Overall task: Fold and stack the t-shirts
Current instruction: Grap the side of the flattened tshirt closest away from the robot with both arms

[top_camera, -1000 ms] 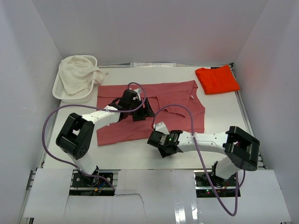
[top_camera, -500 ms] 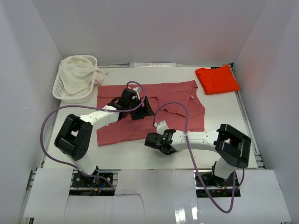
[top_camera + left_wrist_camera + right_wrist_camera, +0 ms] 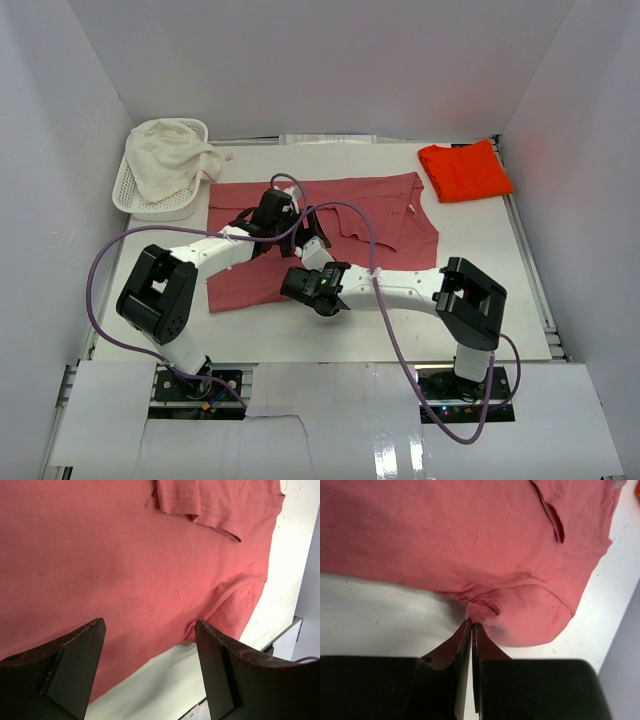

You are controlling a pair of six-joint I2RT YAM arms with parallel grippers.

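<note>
Our right jaws clamp only a thin pinch of near hem on the rose shirt [image 3: 445, 540]; our left jaws stand apart. We risk the hem slipping out on lifting.

Left hand [image 3: 150, 630] spread wide above rose-red t-shirt [image 3: 100, 555], sleeve [image 3: 200, 505] — perhaps folded — at top, white table [image 3: 287, 570] alongside

White walls [image 3: 300, 60] enclose a white table [image 3: 480, 240].
</note>
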